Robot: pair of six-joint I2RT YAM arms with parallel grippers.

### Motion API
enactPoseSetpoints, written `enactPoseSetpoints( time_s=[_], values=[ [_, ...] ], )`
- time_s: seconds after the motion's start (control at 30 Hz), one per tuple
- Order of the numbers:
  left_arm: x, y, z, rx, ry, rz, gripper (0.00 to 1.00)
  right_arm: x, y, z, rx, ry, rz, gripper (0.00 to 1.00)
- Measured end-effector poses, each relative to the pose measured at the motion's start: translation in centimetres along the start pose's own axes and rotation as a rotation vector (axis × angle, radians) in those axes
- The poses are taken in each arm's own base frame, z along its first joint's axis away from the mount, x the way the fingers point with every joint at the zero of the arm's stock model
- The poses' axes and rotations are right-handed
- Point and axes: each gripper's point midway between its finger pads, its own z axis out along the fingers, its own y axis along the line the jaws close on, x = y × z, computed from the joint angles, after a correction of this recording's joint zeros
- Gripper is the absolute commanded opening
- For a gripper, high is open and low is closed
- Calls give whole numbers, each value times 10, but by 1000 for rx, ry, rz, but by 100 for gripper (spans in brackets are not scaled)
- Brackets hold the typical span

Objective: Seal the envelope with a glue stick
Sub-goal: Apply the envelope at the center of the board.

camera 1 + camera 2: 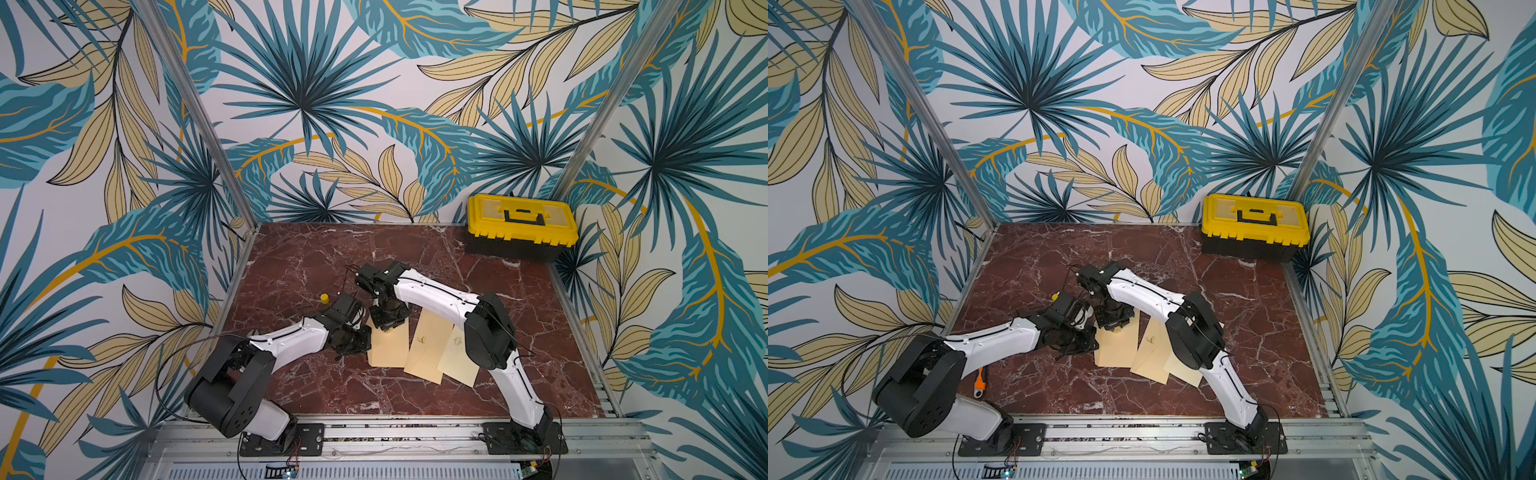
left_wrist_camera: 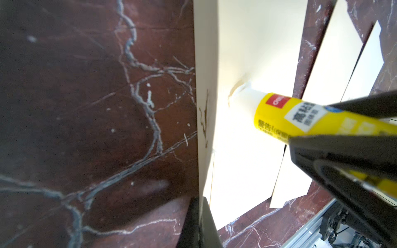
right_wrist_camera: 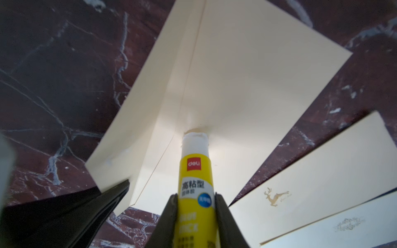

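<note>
A cream envelope (image 1: pixel 388 351) (image 3: pixel 257 85) lies on the marble table with its flap (image 2: pixel 206 64) (image 3: pixel 150 103) lifted on edge. My left gripper (image 2: pixel 199 200) (image 1: pixel 359 338) is shut on the flap's edge at the envelope's left side. My right gripper (image 3: pixel 196 196) (image 1: pixel 386 322) is shut on the yellow glue stick (image 3: pixel 196 176) (image 2: pixel 300 116), which points down. The stick is uncapped, and its white tip (image 3: pixel 195 139) presses on the envelope's body just beside the flap's fold. A smear of glue shows round the tip.
Two more cream envelopes (image 1: pixel 428 349) (image 1: pixel 459 359) overlap to the right, one with a gold deer mark. A small yellow cap (image 1: pixel 324 298) stands behind the left wrist. A yellow toolbox (image 1: pixel 521 224) sits at the back right. An orange-handled wrench (image 1: pixel 981 380) lies by the left arm.
</note>
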Motion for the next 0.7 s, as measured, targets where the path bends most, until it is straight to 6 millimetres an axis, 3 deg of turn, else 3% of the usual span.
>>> enactPoseSetpoints(
  time_s=[0.2,0.33,0.7],
  values=[
    [0,1,0,-4,-1,5,0,-20,-4,0,30,-63,10,0],
    [0,1,0,-8,-2,5,0,-22,-6,1,19,-61,19,0],
    [2,4,0,-17,7,7,0,12,6,1,-85,62,-6,0]
  ],
)
